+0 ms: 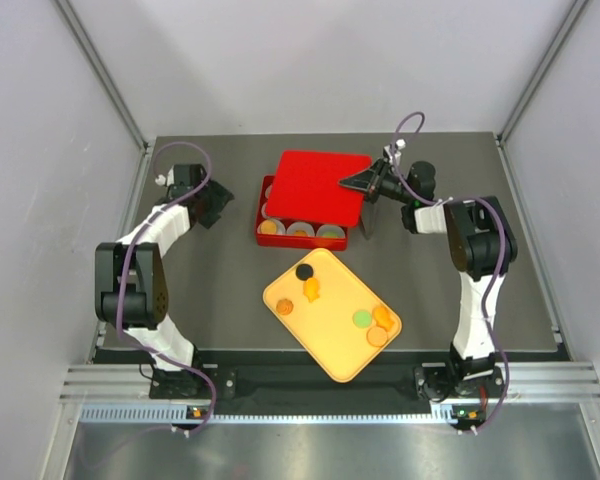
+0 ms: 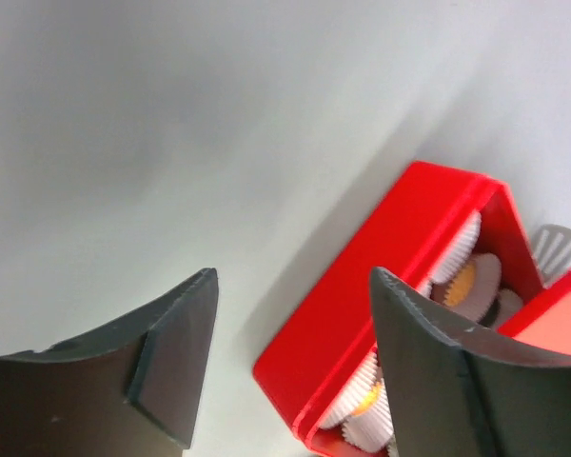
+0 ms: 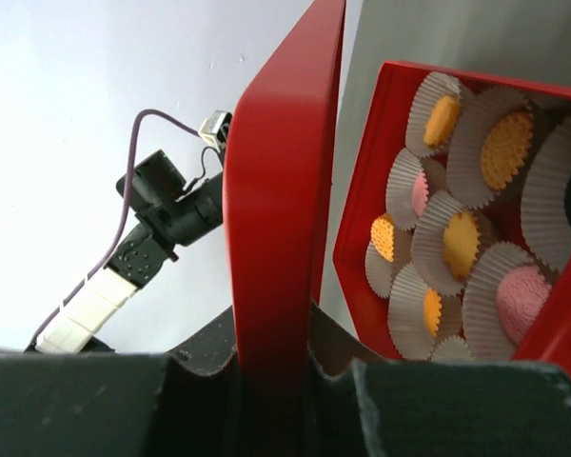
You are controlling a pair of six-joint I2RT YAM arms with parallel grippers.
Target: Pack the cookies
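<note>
R pincer (image 3: 274,357) on red lid (image 1: 315,185), boxed cookies (image 1: 269,227) mostly hidden

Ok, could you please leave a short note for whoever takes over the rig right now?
Left gripper: open, empty, left of the red box.
Right gripper: shut on the right edge of the red lid, which covers most of the box.
Cookies: many sit in paper cups in the box. About six remain on the yellow tray: black, green and orange.
Done: box partly packed.
Left: pack the tray's cookies, then probably set the lid on.
</note>
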